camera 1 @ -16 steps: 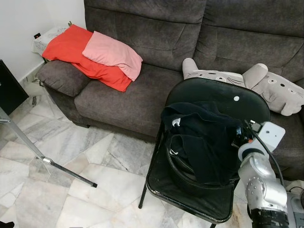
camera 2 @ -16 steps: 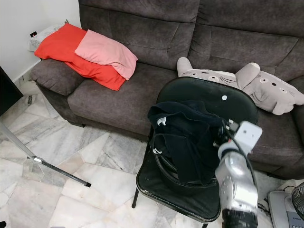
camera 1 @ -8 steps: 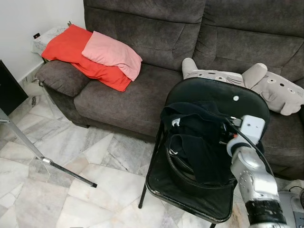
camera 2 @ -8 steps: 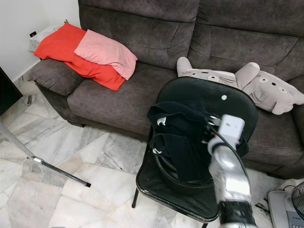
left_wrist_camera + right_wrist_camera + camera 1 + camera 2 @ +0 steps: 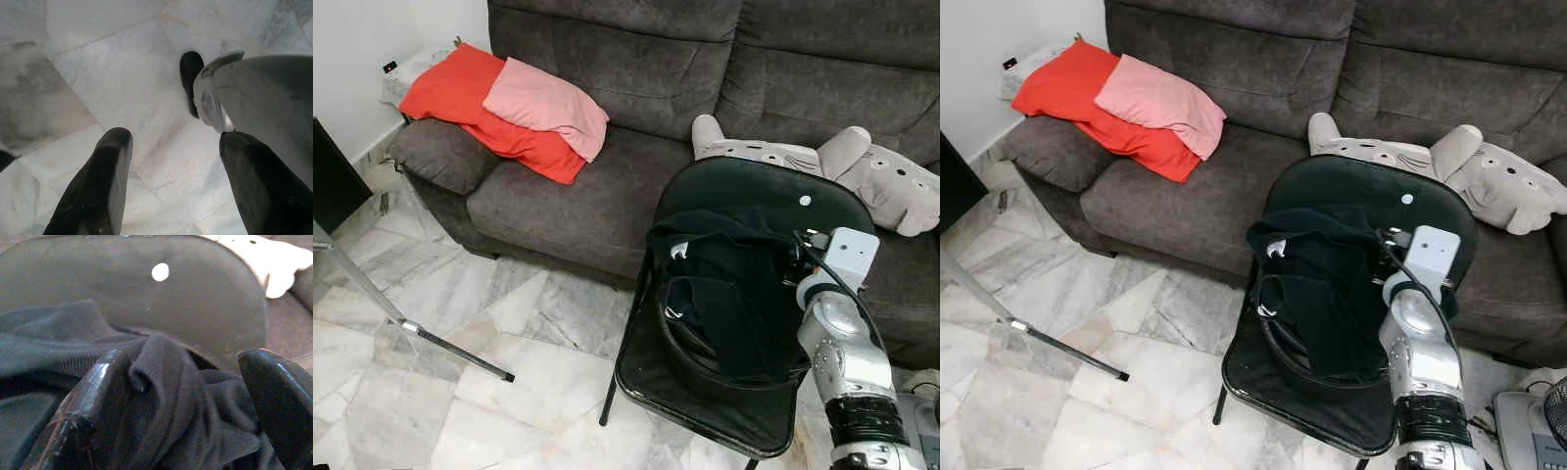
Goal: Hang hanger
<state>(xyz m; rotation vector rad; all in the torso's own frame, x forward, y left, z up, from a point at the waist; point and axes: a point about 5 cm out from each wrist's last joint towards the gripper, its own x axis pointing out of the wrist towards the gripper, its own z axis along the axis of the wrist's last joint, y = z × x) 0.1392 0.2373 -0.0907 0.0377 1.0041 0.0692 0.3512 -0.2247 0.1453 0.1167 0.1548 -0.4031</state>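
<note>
I'm holding the right tool [image 5: 183, 396] wide, 2 fingers straddling a fold of black garment [image 5: 729, 284] directly ahead on the chair [image 5: 773, 201]; hanger unclear.

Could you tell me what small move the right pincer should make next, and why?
Probably close on the fabric: the right pincer is open, its fingers straddling a raised fold of the black garment heaped on the black chair, so shutting should grip it.

Silver arm [image 5: 842, 362], glossy black fingers [image 5: 93, 401]
</note>
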